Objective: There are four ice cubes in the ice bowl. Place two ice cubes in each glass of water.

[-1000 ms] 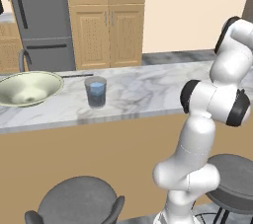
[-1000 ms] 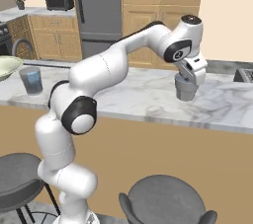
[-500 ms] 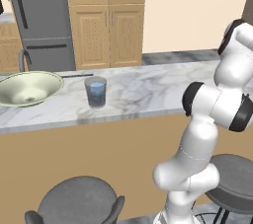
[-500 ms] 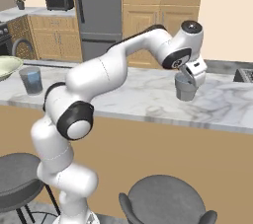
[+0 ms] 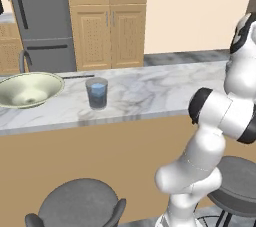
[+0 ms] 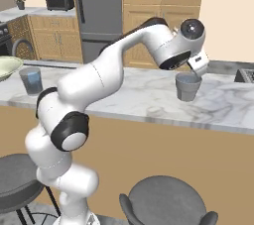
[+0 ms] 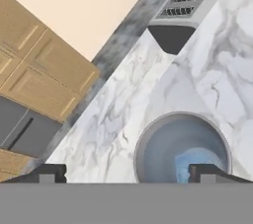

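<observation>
**Open gripper over the right-hand glass**

Your gripper (image 7: 126, 172) sits just above the right glass (image 6: 188, 86) with its fingers (image 7: 47, 172) spread wide — nothing is held between them. Looking down from the hand, you see into that glass: grey wall, blue water, and a paler blue patch low in it that may be ice, though you cannot tell for sure. One fingertip stands over the glass's rim, the other out over bare marble.

From the right base camera, the arm reaches across the marble counter (image 6: 139, 95) to this glass, which stands upright near the counter's right end, well apart from the rest.

The second glass (image 5: 97, 92) stands upright further left, blue water showing inside. Just to its left lies the wide yellowish-green bowl (image 5: 27, 88); you cannot make out any cubes in it from here.

Behind the counter stand a grey fridge (image 5: 42, 18) and wooden cupboards (image 5: 107, 18).
</observation>
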